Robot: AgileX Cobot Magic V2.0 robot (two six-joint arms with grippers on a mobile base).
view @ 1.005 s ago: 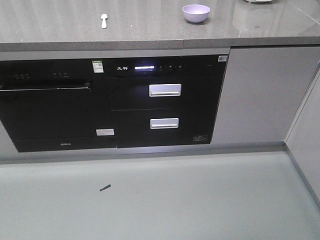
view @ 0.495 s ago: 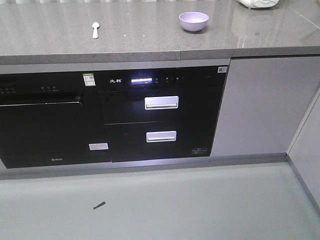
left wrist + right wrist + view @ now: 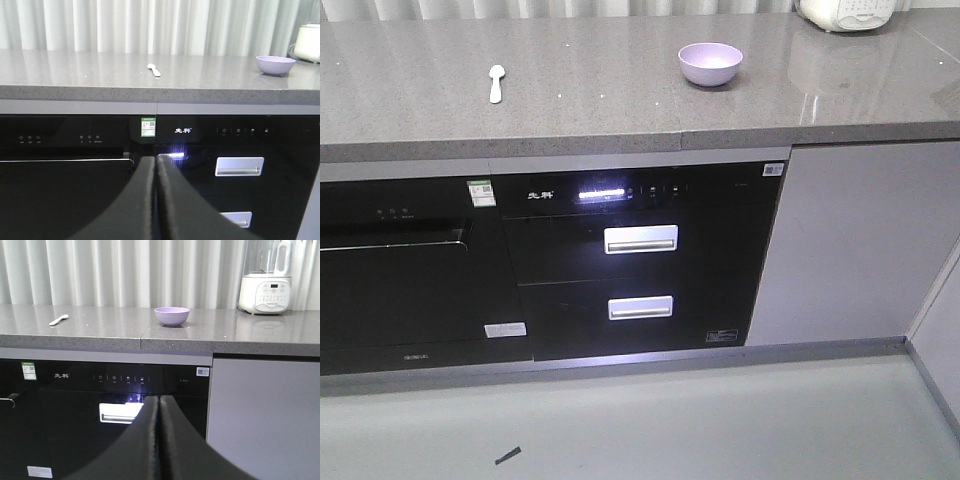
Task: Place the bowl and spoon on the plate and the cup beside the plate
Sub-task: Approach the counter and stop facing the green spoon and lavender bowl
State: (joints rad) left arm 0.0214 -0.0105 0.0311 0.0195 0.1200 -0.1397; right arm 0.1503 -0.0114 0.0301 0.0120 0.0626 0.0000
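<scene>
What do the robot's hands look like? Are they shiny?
Both look alike. The left gripper and the right gripper are each made of two smooth, matte black fingers that curve and taper to narrow tips. No cables, labels or markings show on them. The arms themselves are out of view.

A small round lavender plastic bowl (image 3: pixel 710 63) and a short pale plastic spoon (image 3: pixel 496 83) sit well apart on a grey speckled stone countertop (image 3: pixel 620 110) above black built-in appliances (image 3: pixel 630 270).
</scene>
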